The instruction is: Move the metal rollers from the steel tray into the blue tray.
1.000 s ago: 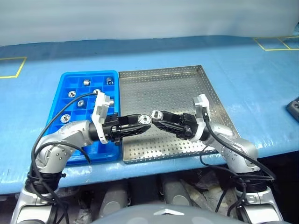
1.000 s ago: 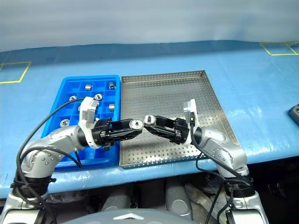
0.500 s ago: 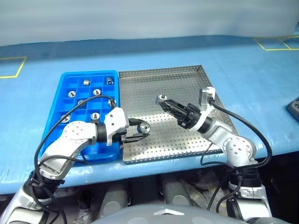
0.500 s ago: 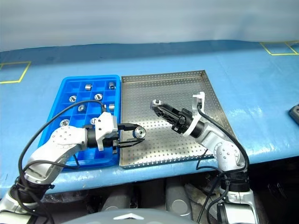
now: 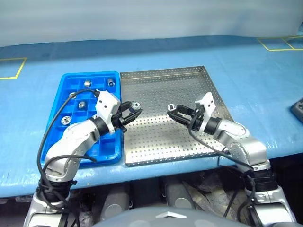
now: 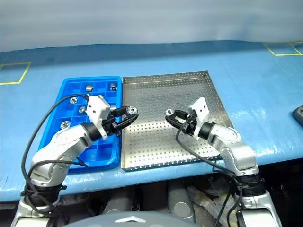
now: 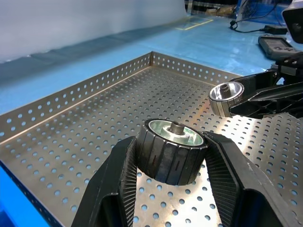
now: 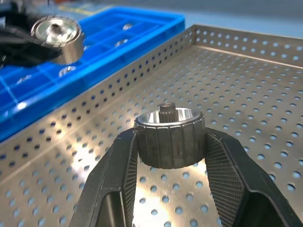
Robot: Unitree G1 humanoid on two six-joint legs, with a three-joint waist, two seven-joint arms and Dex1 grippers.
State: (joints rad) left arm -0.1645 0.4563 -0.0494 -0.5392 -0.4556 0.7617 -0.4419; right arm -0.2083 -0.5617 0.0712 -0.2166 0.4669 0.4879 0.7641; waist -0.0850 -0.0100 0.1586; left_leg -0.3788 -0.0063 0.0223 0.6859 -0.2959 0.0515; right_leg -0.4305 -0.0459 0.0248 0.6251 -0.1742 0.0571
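I have a metal roller in each gripper: my left gripper (image 5: 134,106) is clamped on one roller (image 7: 171,149), its ribbed side pinched between the two black fingers (image 7: 226,175) and its flat face with the central stub turned up, and my right gripper (image 5: 172,110) is clamped the same way on a second roller (image 8: 170,137). Both hang above the steel tray (image 5: 189,85), whose perforated floor I see bare beneath them, so these two look to be the last ones to go across. The blue tray (image 5: 69,81) lies butted against the steel tray on my left side, and several rollers already sit in its far compartments, such as one near the back (image 5: 87,83); the near compartments beside my left forearm look free. What matters for the coming move is the direction: the blue tray lies to the left of both grippers, and my left gripper is much the nearer, poised over the steel tray just beside the shared rim, while my right is near the middle of the steel tray and well apart from the blue one. I judge the left should swing back over a free compartment, lower with the roller's axis kept upright, and let go first; the right would then have to reach across the rim.
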